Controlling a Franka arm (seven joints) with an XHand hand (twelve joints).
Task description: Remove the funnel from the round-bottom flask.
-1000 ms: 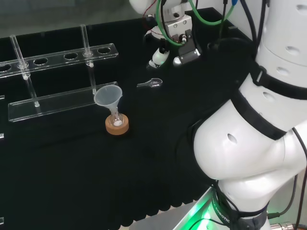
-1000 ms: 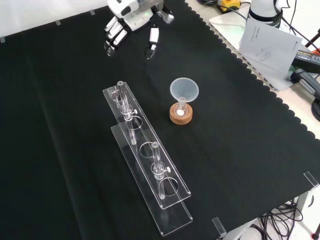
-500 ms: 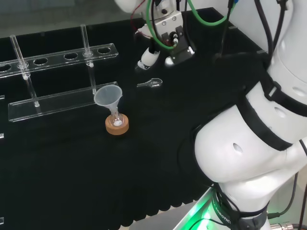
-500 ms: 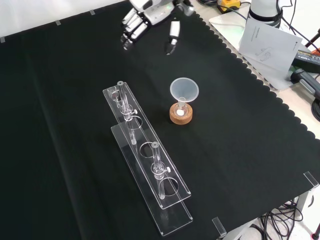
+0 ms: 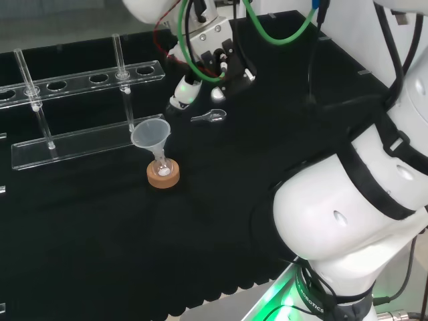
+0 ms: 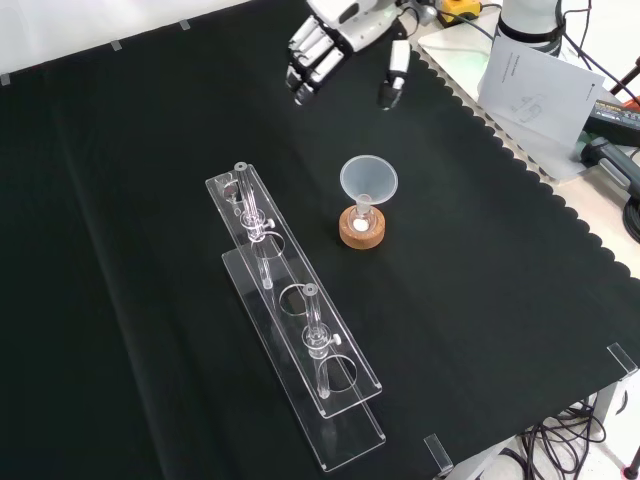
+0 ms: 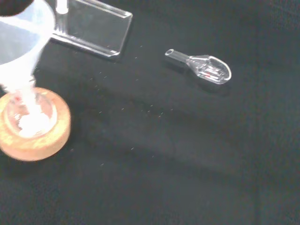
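As the earlier front views are compared w/ the present one, the hand [image 6: 345, 45] is seen shifted rightward along the top of the cloth, now up and a bit left of the funnel [image 6: 368, 181] but well apart from it; in the head view it is moved left, toward the funnel. Fingers are spread and relaxed, thumb apart, nothing held. This is judged an approach: the grasp is not yet begun, and the funnel is untouched, its stem seated in the flask [image 6: 361, 222] on the cork ring [image 6: 362, 233], approx. mid-cloth, just beside the rack [image 6: 300, 350]. Counted: 1 funnel, 1 flask, 1 cork ring, 1 clear rack w/ 2 tubes [image 6: 316, 335] plainly seen standing in it, 1 small clear scoop [image 5: 210, 116] lying between hand and funnel in the head view.
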